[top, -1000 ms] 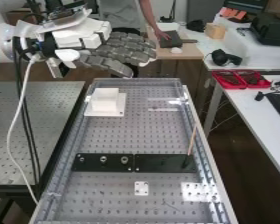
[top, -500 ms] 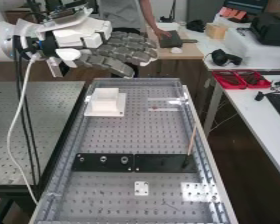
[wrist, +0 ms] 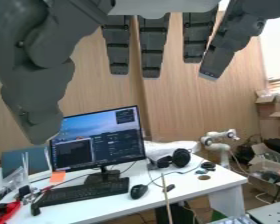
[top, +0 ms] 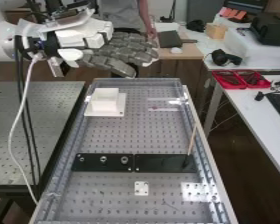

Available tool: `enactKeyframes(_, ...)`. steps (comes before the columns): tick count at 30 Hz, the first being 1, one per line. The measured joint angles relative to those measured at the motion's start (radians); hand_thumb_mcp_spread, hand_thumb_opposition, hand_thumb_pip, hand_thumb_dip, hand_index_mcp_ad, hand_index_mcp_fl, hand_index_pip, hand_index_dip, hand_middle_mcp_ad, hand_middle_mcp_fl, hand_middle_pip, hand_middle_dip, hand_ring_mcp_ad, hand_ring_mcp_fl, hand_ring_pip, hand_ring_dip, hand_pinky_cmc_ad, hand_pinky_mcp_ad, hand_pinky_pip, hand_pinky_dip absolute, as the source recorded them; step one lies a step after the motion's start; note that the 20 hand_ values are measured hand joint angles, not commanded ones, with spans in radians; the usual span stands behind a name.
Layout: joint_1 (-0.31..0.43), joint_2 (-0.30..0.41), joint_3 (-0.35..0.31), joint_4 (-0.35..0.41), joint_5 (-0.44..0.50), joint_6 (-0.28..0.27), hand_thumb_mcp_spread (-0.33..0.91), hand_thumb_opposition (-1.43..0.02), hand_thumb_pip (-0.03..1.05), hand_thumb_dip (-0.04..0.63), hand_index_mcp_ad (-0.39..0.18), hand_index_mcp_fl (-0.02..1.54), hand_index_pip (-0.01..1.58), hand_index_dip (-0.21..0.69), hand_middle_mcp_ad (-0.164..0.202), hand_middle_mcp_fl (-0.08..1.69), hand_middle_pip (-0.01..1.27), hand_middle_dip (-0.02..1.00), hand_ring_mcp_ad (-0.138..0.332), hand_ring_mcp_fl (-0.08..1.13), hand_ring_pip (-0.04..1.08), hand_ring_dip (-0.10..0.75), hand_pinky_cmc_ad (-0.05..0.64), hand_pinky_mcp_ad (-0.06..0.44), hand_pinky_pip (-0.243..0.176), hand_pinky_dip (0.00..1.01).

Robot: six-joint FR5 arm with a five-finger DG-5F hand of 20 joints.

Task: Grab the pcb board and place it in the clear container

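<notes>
The hand [top: 121, 52] is held above the far left end of the bench, its fingers extended and nothing between them. In the wrist view the hand [wrist: 152, 45] has straight fingers, with its thumb apart from them. On the perforated bench top at the far right lies a clear container [top: 165, 104], see-through with bright edges and a small reddish spot at its left side. A white block-shaped holder [top: 105, 102] on a white base is left of the container, below the hand. Whether the holder carries the pcb board, I cannot tell.
Two dark plates [top: 104, 161] lie across the bench, with a thin upright stick [top: 192, 140] at the right one. Nearer is a small white plate [top: 142, 188]. Red trays [top: 240, 79] are on the right-hand table. A monitor [wrist: 97, 140] stands on a white desk.
The hand has shifted very slightly to the right in the high view and keeps its open shape. The bench things have not moved.
</notes>
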Motion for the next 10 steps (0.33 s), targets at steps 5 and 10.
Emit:
enactKeyframes(5,0.003,0.001,0.001,0.005,-0.002,-0.007,0.26,-0.71,0.56,0.157,-0.077,0.10,0.23,0.201,0.058,0.15,0.13,0.19,0.220,0.00,0.11,0.030,0.342,0.180,-0.093,0.57)
enactKeyframes(10,0.009,0.005,0.000,0.008,0.008,-0.010,0.26,-0.71,0.56,0.157,-0.077,0.10,0.23,0.201,0.058,0.15,0.13,0.19,0.216,0.00,0.11,0.030,0.342,0.183,-0.093,0.57)
